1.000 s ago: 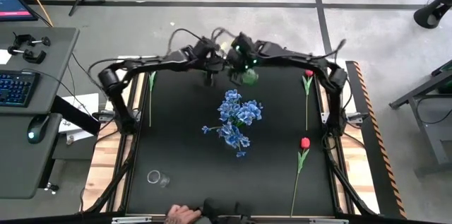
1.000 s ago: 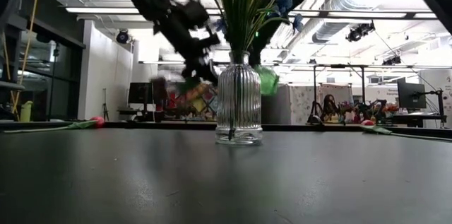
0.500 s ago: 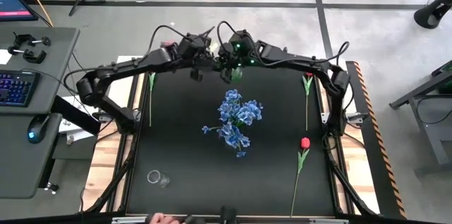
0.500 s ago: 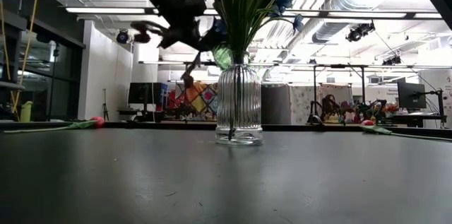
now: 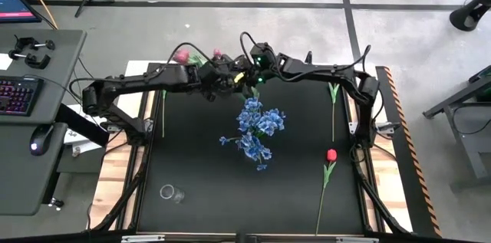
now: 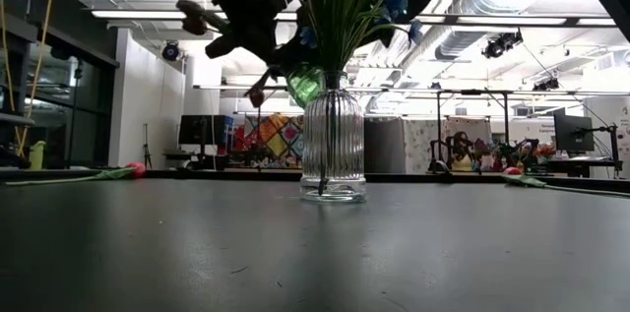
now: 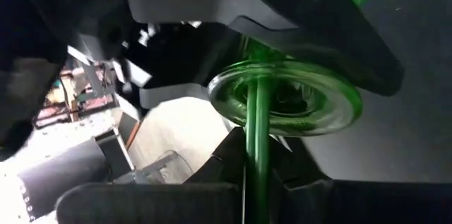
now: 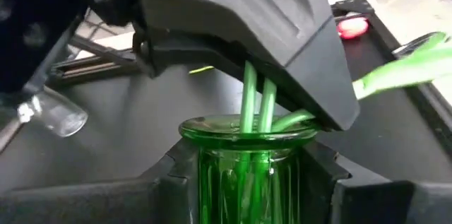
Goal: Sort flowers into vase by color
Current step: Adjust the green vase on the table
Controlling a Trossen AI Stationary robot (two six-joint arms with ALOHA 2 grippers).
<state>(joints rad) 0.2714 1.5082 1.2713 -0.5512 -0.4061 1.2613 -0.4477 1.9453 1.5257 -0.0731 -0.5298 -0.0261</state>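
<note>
A small green glass vase [image 8: 247,174] sits between the fingers of my right gripper [image 5: 244,74], in the air over the table's far middle. My left gripper [image 5: 217,82] meets it there, shut on pink-maroon tulips whose green stems [image 8: 248,93] run down into the vase mouth [image 7: 286,100]. Two tulip heads [image 5: 181,55] stick out toward the far left. In the low view the green vase [image 6: 305,84] hangs above the clear ribbed vase [image 6: 333,145]. That vase stands on its base at the table's middle and holds the blue flowers [image 5: 258,129]. My left gripper pinches the tulip stems [image 7: 256,181] between its two fingers, a short way above the green vase's rim. The stems run on into the vase and the heads stick out behind the gripper. My right gripper holds the green vase by its body just below the rim [image 8: 247,133], one finger [image 8: 176,174] on each side. The vase is lifted clear of the table.
A red tulip [image 5: 331,155] lies on the table's right side, and another stem [image 5: 334,93] lies farther back on that side. One stem [image 5: 163,105] lies along the left edge. A small clear glass [image 5: 170,193] lies near the front left corner.
My right gripper has carried the green vase up and toward the table's left and far edge. My left gripper has turned and swung the tulips round, so their heads now point far left and their stems stand in the vase. A person's hand at the near edge has gone.
</note>
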